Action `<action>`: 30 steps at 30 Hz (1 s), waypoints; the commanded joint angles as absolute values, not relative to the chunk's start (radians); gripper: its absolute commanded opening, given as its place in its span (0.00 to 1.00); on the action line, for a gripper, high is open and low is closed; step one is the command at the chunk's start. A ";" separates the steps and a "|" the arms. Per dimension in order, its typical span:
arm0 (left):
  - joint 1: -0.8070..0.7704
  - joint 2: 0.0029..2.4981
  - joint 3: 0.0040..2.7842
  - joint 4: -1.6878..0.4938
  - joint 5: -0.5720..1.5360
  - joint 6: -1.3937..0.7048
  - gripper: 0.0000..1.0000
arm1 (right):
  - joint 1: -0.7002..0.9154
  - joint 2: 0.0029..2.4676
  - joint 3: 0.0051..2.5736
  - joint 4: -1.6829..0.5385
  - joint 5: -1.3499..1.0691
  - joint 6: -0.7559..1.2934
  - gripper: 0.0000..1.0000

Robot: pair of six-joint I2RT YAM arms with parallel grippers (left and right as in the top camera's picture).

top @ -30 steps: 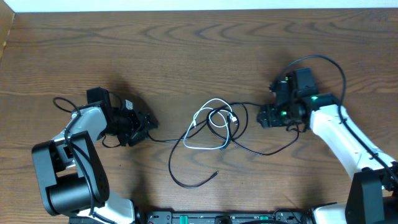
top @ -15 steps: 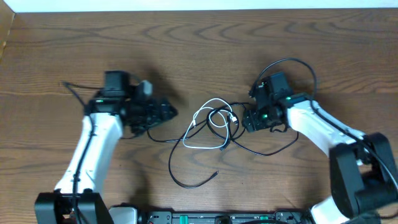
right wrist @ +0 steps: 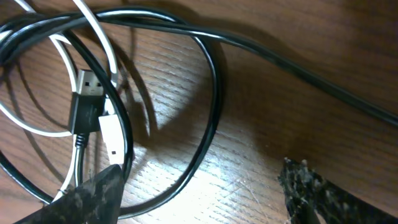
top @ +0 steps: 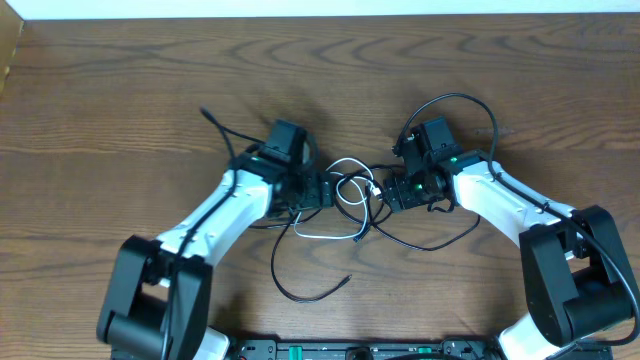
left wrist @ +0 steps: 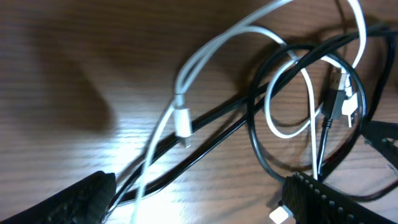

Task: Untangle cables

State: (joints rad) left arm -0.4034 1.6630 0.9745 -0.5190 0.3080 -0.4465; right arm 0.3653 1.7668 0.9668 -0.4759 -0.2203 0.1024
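Left jaws spread wide, pinching nothing; white cable (left wrist: 186, 68) and black cables (left wrist: 252, 124) run between tips. Right jaws also spread and empty, over black loop beside two plugs (right wrist: 87, 102). Both sets sit low at knot from opposite sides, probably to take separate strands and draw them apart. Cables lie mid-worktop (top: 120, 80): white loops threaded through black coil, one black tail trailing toward front edge. Knot not yet undone.
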 commanded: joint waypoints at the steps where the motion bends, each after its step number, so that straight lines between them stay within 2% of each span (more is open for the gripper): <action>1: -0.434 1.708 0.975 -0.495 0.274 -0.482 0.90 | 0.375 1.791 0.966 -0.474 -0.254 0.111 0.79; 7: -0.465 1.782 0.975 -0.453 0.274 -0.497 0.84 | 0.375 1.791 0.966 -0.474 -0.254 0.111 0.77; 10: -0.468 1.813 0.975 -0.451 0.265 -0.496 0.77 | 0.376 1.791 0.966 -0.474 -0.237 0.111 0.77; 16: -0.468 1.836 0.974 -0.454 0.256 -0.496 0.76 | 0.409 1.792 0.966 -0.466 -0.208 0.115 0.77; 23: -0.471 1.837 0.973 -0.470 0.251 -0.496 0.76 | 0.498 1.792 0.966 -0.470 0.028 0.174 0.77; 30: -0.503 1.837 0.971 -0.527 0.069 -0.496 0.75 | 0.537 1.792 0.966 -0.524 0.217 0.233 0.80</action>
State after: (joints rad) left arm -0.4904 1.7802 0.9997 -0.4950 0.1989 -0.4946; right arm 0.5323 1.7752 0.9668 -0.5064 0.0818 0.1883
